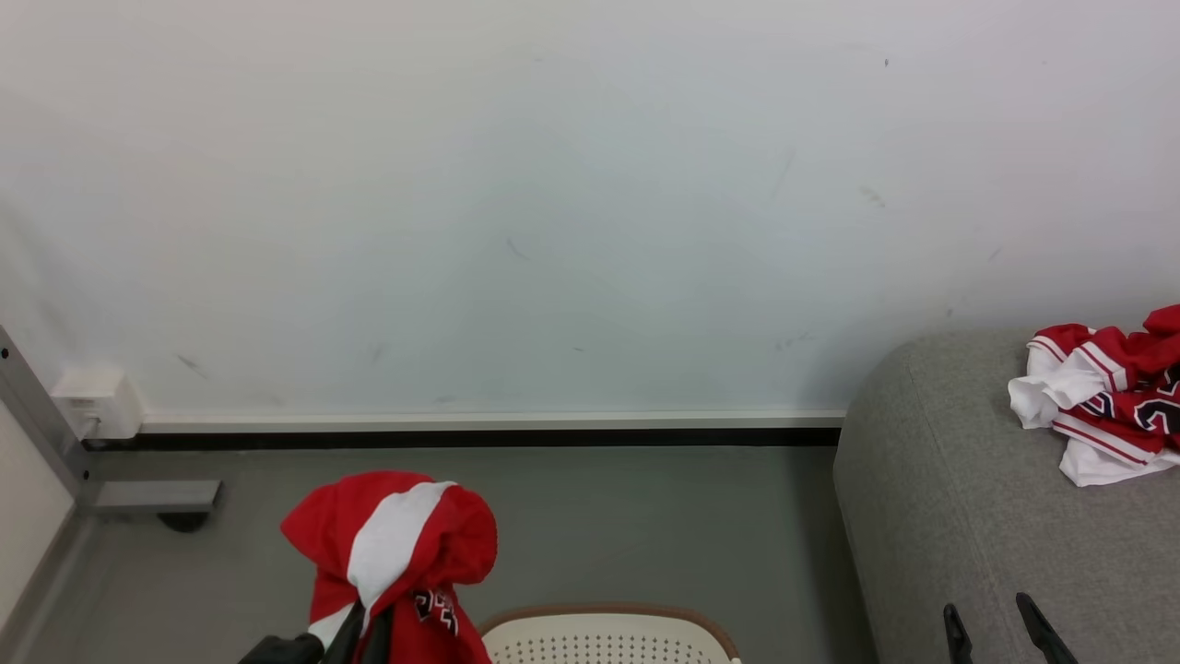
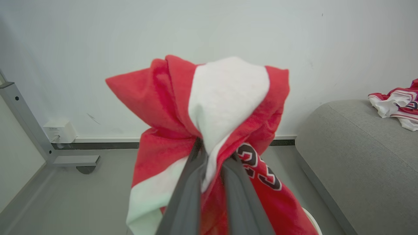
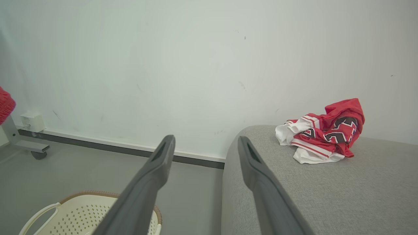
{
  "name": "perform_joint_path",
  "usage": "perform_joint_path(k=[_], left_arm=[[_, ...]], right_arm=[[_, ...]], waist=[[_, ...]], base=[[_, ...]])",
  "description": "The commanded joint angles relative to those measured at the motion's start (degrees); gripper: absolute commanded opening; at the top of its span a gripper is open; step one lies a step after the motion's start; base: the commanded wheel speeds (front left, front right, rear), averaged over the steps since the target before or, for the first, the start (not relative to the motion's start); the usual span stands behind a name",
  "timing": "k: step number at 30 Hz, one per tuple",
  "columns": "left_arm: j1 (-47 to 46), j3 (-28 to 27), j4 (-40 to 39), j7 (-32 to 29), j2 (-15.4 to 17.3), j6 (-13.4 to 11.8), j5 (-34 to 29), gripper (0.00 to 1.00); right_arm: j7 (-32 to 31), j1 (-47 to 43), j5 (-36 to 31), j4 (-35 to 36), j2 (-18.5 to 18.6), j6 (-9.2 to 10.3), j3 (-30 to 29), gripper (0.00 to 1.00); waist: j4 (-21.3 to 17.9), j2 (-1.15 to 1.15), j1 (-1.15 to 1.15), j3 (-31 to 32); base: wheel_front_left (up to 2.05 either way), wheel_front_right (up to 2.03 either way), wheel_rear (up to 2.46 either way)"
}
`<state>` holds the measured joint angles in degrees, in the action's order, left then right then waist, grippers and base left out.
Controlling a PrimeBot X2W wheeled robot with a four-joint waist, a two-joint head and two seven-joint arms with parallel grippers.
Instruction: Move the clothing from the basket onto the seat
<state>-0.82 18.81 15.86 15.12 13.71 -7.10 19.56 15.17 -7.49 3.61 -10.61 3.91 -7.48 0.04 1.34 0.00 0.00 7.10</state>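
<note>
Carrying step: red garment (image 1: 392,539) is clamped by the left gripper (image 2: 212,151) near the basket (image 1: 608,636).
Right gripper (image 1: 986,609): held apart, empty.
Next move: a carry rightward onto the seat (image 1: 949,516) is called for.

Red clothing (image 1: 442,544) (white stripe), grey seat (image 1: 968,516).

Left hand (image 1: 367,629) grips red garment (image 1: 396,539) (jersey (image 1: 1111,410) on seat (image 1: 959,526)).

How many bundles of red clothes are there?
2. One bundle hangs from the left gripper by the basket; the other lies crumpled on the sofa. The basket may hide more.
</note>
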Motion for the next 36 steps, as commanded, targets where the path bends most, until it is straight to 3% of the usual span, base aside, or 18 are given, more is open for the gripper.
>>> perform_joint_path(k=[1,9,18,30,36], left_arm=[[0.52,-0.04,-0.68,-0.14,0.6,0.05,0.27,0.0],[0.02,1.32,-4.26,-1.0,0.81,0.69,0.27,0.0],[-2.88,5.96,-9.9,-4.27,0.55,3.28,-1.82,0.0],[-10.89,16.72,-14.9,-9.81,-2.24,11.1,-4.23,0.0],[-13.75,22.4,-15.06,-11.94,-1.74,13.64,-3.09,0.0]], right_arm=[[-0.04,-0.73,0.74,-0.14,0.22,-0.01,0.21,1.0],[-0.04,0.28,0.85,0.79,0.64,-0.01,1.75,1.0],[-0.04,2.62,1.49,4.42,3.33,-0.01,9.18,1.0],[-2.39,9.37,5.36,7.63,12.32,-0.01,22.3,1.0],[-4.0,11.38,7.64,8.36,15.64,-0.01,26.82,1.0]], waist=[[0.04,0.0,0.0,0.14],[-0.34,0.0,0.0,0.06],[-0.96,0.0,0.0,-0.36],[-0.98,0.0,0.0,-0.27],[-1.13,0.0,0.0,-0.27]], base=[[0.0,0.0,0.0],[0.0,0.0,0.0],[0.0,0.0,0.0],[0.0,0.0,0.0],[0.0,0.0,0.0]])
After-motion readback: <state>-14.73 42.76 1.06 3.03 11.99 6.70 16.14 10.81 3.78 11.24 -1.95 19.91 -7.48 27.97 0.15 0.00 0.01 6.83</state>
